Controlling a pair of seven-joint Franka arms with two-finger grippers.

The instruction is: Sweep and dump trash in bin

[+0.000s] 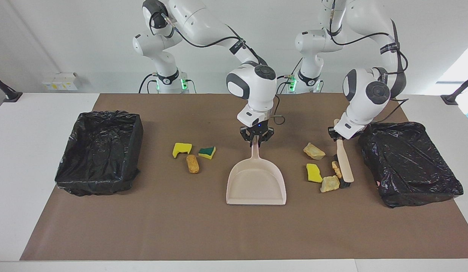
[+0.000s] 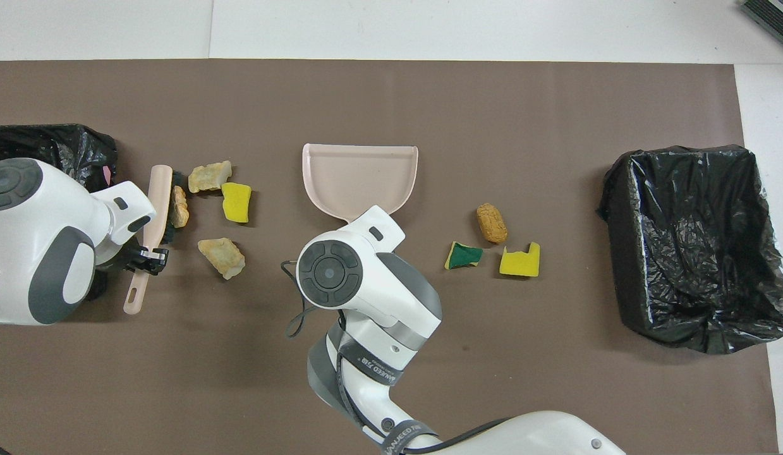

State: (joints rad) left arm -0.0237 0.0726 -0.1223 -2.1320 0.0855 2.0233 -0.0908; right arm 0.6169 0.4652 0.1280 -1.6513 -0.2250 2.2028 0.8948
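left gripper (image 1: 336, 136): clamped on the brush's handle, over the mat at the left arm's end
brush (image 1: 344, 160): beige, flat paddle-like back, slim handle with a hang hole; black bristles (image 2: 171, 218) turned toward the trash, pressed against one chunk
right gripper (image 1: 256, 142): fingertips pinched on the dustpan's handle, mid-table
dustpan (image 1: 256, 185): beige smooth plastic, flared scoop with low side walls, flat on the mat; open mouth faces away from the robots, handle points at them; nothing in it
trash, brush side: four pieces between brush and dustpan. Tan crusty chunk (image 2: 179, 206) touching the bristles; second rough chunk (image 2: 209, 176) just beside the brush tip; yellow sponge block (image 2: 236, 202) next to those two, on the dustpan side; third jagged chunk (image 2: 222, 256) apart, nearer the robots
trash, other side of dustpan: brown oval bread-like piece (image 1: 192, 164), green-and-yellow sponge wedge (image 1: 207, 152), notched yellow sponge (image 1: 181, 149), clustered near each other, well apart from the brush
bins: two shallow rectangular trays lined with crinkled glossy black plastic. One (image 1: 409, 162) just beside the brush, the other (image 1: 99, 151) at the right arm's end
mat (image 1: 203, 234): matte brown sheet over a white table (image 1: 26, 151)
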